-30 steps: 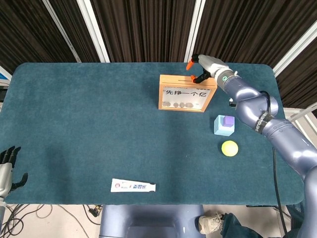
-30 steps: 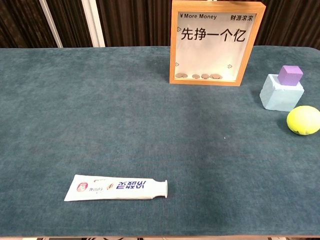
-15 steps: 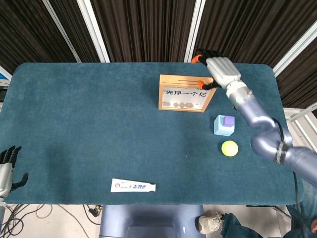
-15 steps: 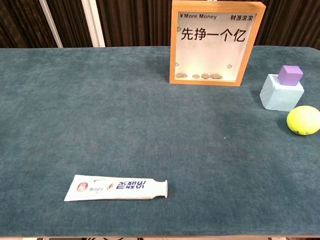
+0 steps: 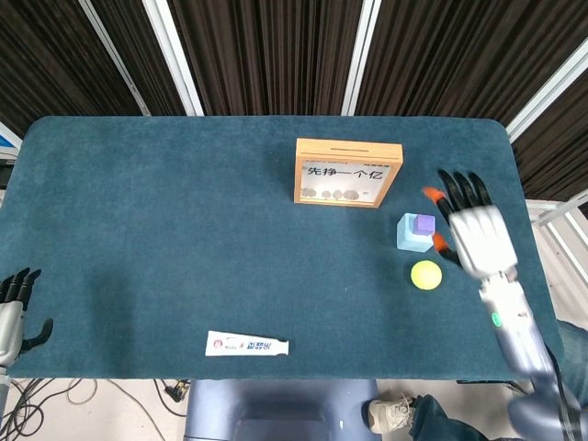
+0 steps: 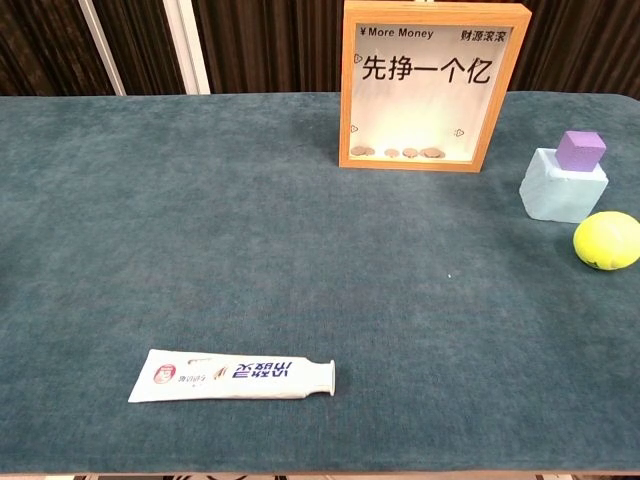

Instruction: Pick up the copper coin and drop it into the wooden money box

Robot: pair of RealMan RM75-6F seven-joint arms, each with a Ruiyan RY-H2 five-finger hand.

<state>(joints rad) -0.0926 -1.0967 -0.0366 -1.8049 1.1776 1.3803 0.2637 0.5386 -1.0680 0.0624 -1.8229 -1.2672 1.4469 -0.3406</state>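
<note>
Wooden money box point(image 5: 348, 172) stands upright at the table's far side, light frame, clear front pane printed "¥More Money" plus Chinese characters, slot on the top edge. Copper coins point(image 6: 397, 153) lie in a row along the bottom inside the pane, brownish discs; can't tell which is the task's coin. Right hand point(image 5: 476, 231) hovers right of the box, above the table edge, fingers spread, holding nothing, orange fingertips point(image 5: 429, 193). Left hand point(image 5: 13, 312) at the near left corner, off the table, fingers apart, empty. Purple cube point(image 6: 580, 150) sits on a light blue block point(image 6: 560, 190), yellow ball point(image 6: 607, 240) just beside. Toothpaste tube point(image 6: 235, 374) lies flat near the front edge. Teal table point(image 6: 200, 220).
</note>
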